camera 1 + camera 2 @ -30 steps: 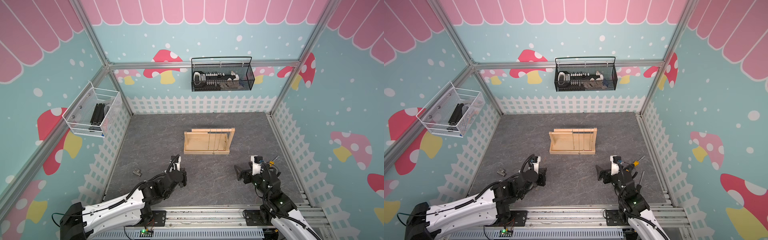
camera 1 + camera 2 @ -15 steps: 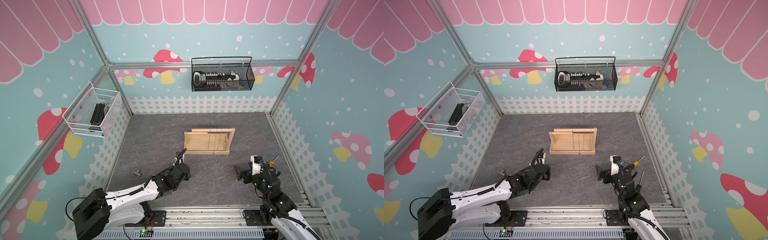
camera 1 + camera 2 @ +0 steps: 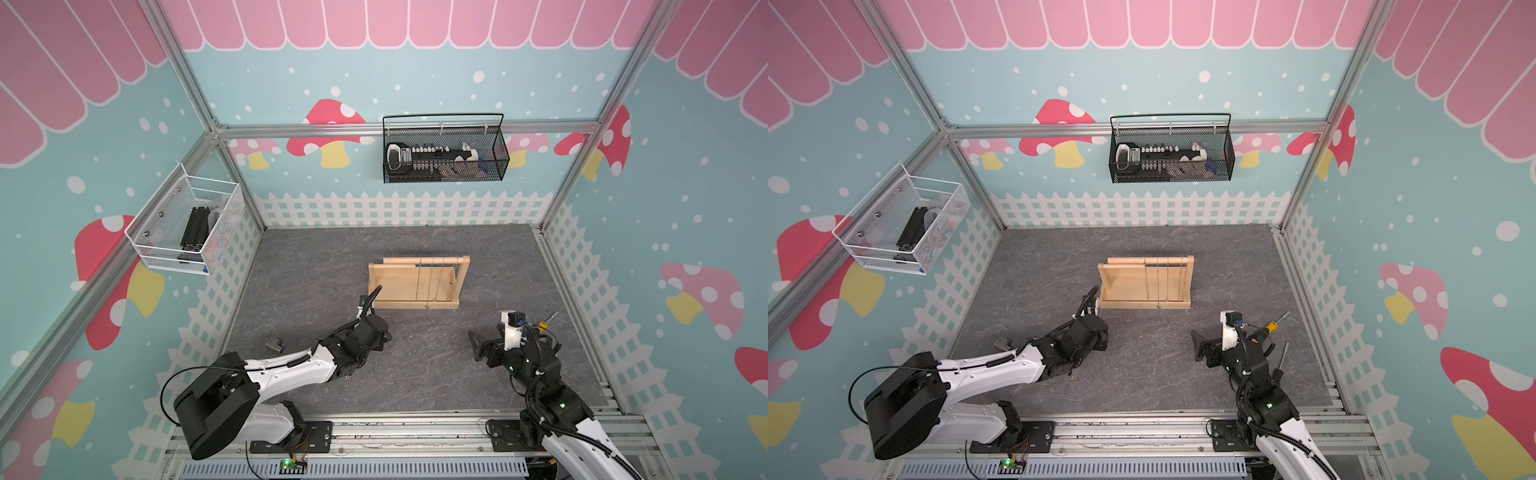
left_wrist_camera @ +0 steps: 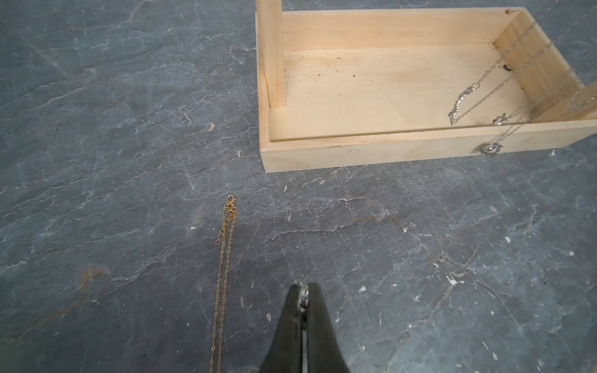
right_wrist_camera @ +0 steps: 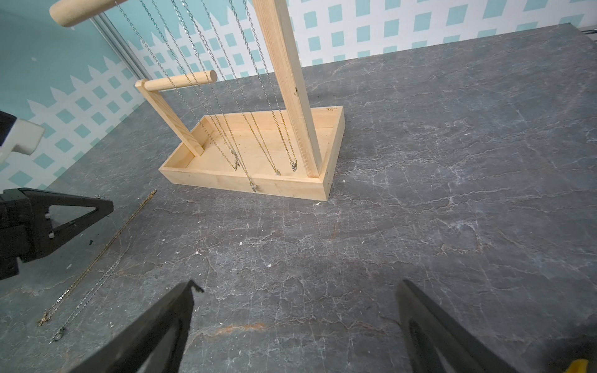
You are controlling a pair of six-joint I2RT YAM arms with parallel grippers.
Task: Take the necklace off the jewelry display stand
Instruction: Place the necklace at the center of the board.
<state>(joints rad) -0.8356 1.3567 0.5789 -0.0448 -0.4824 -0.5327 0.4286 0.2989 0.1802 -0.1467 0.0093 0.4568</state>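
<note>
The pale wooden jewelry display stand (image 3: pixel 415 286) (image 3: pixel 1144 289) stands mid-floor, with several chains (image 5: pixel 226 97) hanging from its dowel rail. My left gripper (image 4: pixel 303 289) (image 3: pixel 387 336) hovers low in front of the stand's left end, shut on a silvery bit of necklace. In the right wrist view a thin silver necklace (image 5: pixel 93 290) trails over the floor below that gripper (image 5: pixel 108 204). Beside it lies a gold necklace (image 4: pixel 224 258) (image 5: pixel 106 248), flat on the floor. My right gripper (image 5: pixel 298 285) (image 3: pixel 488 340) is open and empty, in front of the stand's right end.
A black mesh basket (image 3: pixel 444 149) hangs on the back wall and a white wire basket (image 3: pixel 187 226) on the left wall. A small metal part (image 3: pixel 274 343) lies on the floor at the left. A yellow-handled screwdriver (image 3: pixel 544 322) lies by the right arm.
My left arm has stretched forward and to the right, bringing its shut gripper closer to the stand's left end. The right arm has stayed still and open.
</note>
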